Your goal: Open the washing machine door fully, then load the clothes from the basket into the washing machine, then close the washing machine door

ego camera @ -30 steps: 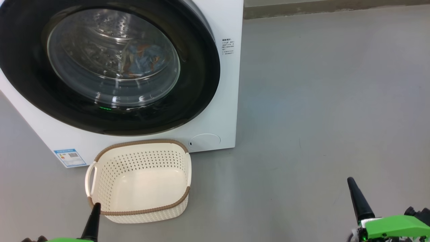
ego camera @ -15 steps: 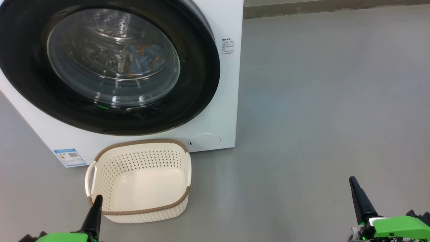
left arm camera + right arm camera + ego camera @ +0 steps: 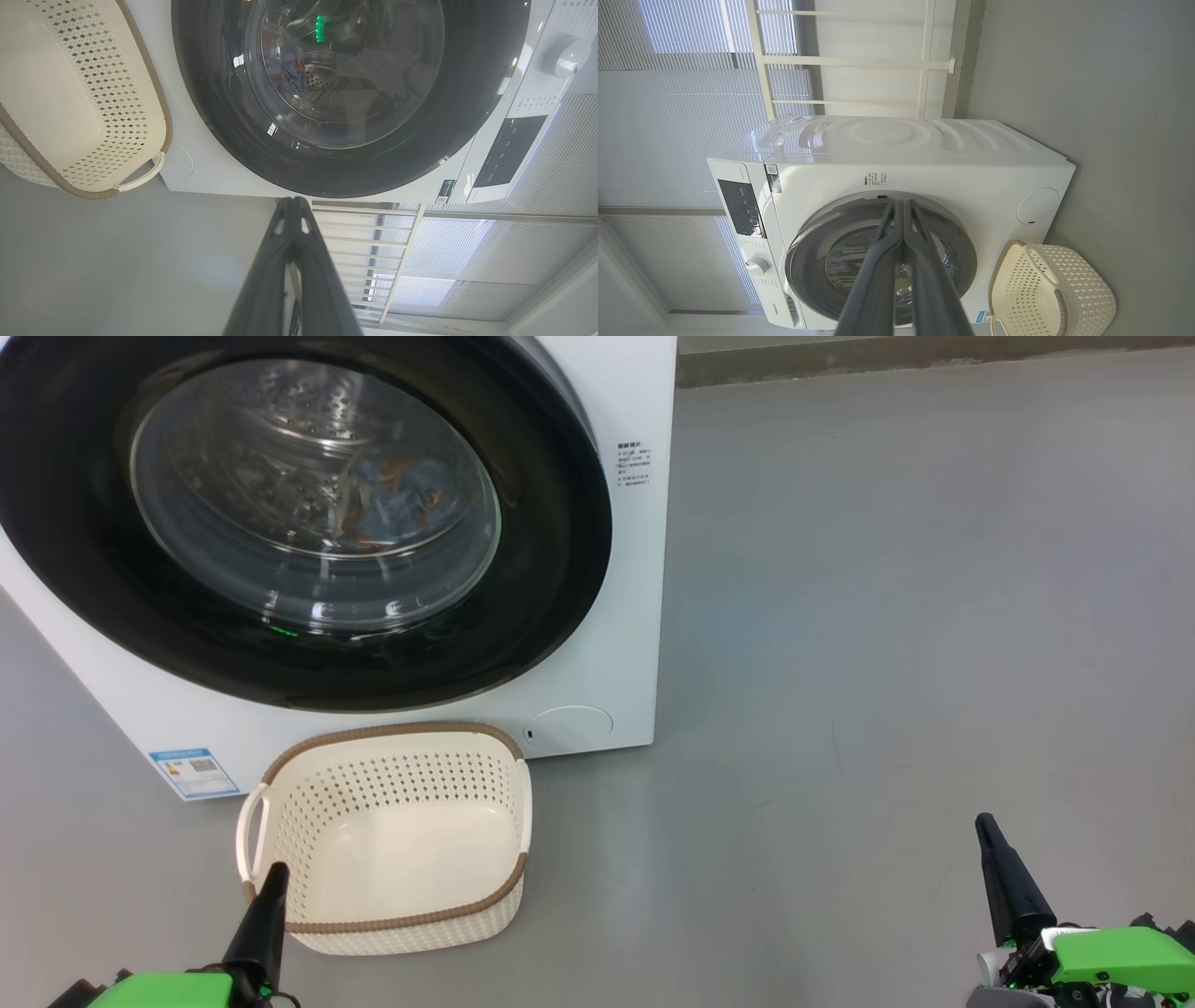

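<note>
The task looks finished: the washing machine door (image 3: 308,523) sits shut on the washing machine (image 3: 635,616), the clothes (image 3: 397,504) lie behind its glass, the basket (image 3: 392,733) stands empty on the floor nearby, and the left pincer (image 3: 274,875) and right pincer (image 3: 984,825) are pressed together, holding nothing.

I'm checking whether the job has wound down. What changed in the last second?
The left claw and right claw each crept slightly up the head view, both shut and empty. Nothing was gripped or released. The door, the clothes behind it and the empty basket stayed put.
</note>
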You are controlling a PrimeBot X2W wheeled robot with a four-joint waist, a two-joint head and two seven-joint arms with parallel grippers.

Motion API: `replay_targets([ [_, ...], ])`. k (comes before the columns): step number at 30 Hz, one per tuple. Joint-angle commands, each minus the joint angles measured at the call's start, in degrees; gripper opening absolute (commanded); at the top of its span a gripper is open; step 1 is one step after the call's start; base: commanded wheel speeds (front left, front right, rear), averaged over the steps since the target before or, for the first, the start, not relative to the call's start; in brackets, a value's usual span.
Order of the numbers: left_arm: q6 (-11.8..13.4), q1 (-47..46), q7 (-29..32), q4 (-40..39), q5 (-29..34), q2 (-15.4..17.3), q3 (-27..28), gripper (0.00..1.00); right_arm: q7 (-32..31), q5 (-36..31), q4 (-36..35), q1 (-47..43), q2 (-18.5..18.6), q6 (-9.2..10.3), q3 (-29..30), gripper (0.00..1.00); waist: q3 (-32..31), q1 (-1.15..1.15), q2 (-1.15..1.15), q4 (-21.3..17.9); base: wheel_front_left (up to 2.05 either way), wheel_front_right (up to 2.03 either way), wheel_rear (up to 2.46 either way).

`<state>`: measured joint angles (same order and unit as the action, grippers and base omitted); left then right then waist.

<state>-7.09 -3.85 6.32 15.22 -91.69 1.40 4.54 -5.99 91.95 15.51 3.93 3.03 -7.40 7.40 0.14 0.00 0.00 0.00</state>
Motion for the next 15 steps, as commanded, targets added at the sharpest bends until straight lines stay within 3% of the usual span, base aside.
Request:
replay_targets([
  [1, -0.4, -2.4, 0.2, -1.1, -0.5, 1.5, 2.0, 0.0, -0.3, 0.4, -1.4, 2.3, 0.1, -0.09, -1.2, 0.0, 0.0, 0.0, 0.0, 0.0, 0.0, 0.0, 0.0],
  [15, -0.4, -2.4, 0.2, -1.1, -0.5, 1.5, 2.0, 0.0, -0.3, 0.4, -1.4, 2.3, 0.0, -0.09, -1.1, 0.0, 0.0, 0.0, 0.0, 0.0, 0.0, 0.0, 0.0],
])
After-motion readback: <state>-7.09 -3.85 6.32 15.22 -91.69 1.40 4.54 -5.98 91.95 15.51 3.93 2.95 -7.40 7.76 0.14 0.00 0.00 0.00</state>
